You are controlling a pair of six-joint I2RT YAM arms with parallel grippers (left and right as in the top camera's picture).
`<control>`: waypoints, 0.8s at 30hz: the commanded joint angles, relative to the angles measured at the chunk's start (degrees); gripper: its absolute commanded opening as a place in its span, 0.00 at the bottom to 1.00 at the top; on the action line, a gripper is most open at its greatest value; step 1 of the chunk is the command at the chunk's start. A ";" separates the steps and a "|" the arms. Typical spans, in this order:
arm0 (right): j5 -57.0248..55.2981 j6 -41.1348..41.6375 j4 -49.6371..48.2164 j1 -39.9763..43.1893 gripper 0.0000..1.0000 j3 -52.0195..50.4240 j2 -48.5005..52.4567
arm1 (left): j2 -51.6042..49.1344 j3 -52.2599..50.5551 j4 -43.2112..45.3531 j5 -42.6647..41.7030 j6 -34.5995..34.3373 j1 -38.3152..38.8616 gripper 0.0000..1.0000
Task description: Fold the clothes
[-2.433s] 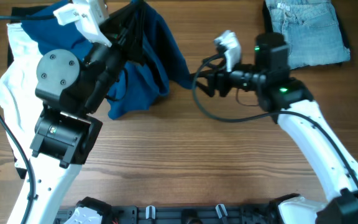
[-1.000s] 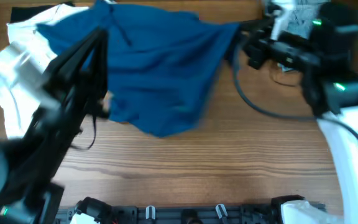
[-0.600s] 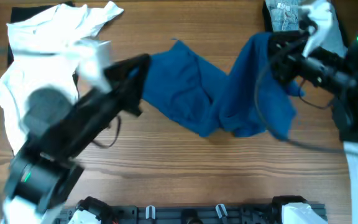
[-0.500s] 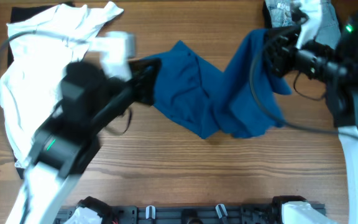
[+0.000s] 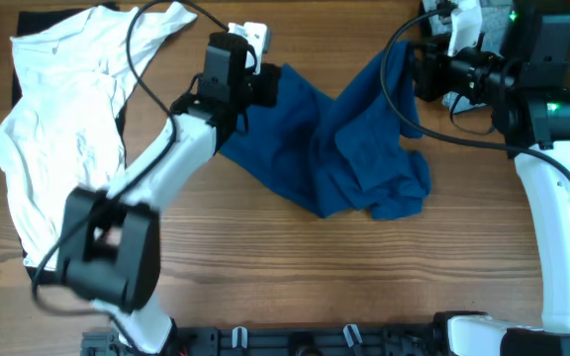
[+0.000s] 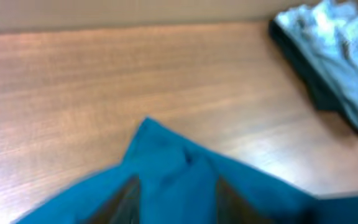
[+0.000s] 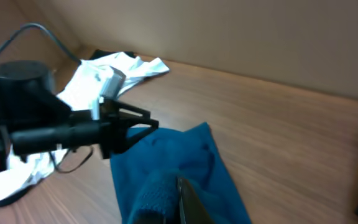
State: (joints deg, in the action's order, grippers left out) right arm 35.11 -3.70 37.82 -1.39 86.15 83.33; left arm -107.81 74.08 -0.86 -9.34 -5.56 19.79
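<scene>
A blue garment [image 5: 354,148] lies rumpled across the middle of the table, one corner lifted to the right. My left gripper [image 5: 270,84] is at its far left corner. In the left wrist view its fingers [image 6: 126,199] stand apart over the blue cloth [image 6: 166,155], gripping nothing. At the right corner my right gripper [image 5: 414,74] is shut on a bunched fold of the garment [image 7: 157,190], held above the table. A white garment [image 5: 57,119] lies crumpled at the far left.
Folded light-blue jeans [image 6: 340,56] rest on a dark cloth [image 6: 303,68] at the far right corner, mostly under my right arm in the overhead view. A black cloth [image 5: 38,18] peeks from under the white garment. Bare wood [image 5: 295,277] runs along the near edge.
The blue garment, stretched in the air between both grippers a second ago, has dropped onto the table. My left gripper swung towards the far edge and opened. The right keeps its grip.
</scene>
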 commanded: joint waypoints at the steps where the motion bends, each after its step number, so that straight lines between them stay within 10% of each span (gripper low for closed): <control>1: -4.63 -1.31 1.16 -0.02 0.04 0.46 0.09 | -10.14 7.50 2.78 -2.56 9.11 -0.02 0.52; 8: -8.81 -0.74 3.17 -0.02 0.04 0.46 0.09 | -26.21 24.70 1.36 -5.03 11.47 0.61 0.62; 24: -8.79 -0.74 2.97 -0.02 0.04 0.46 1.33 | -26.91 24.87 -13.81 -4.76 30.88 4.85 0.58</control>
State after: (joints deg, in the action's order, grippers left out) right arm 26.89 -4.38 41.15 -1.39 86.15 84.01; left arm -133.93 98.15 -13.93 -13.45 22.00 24.84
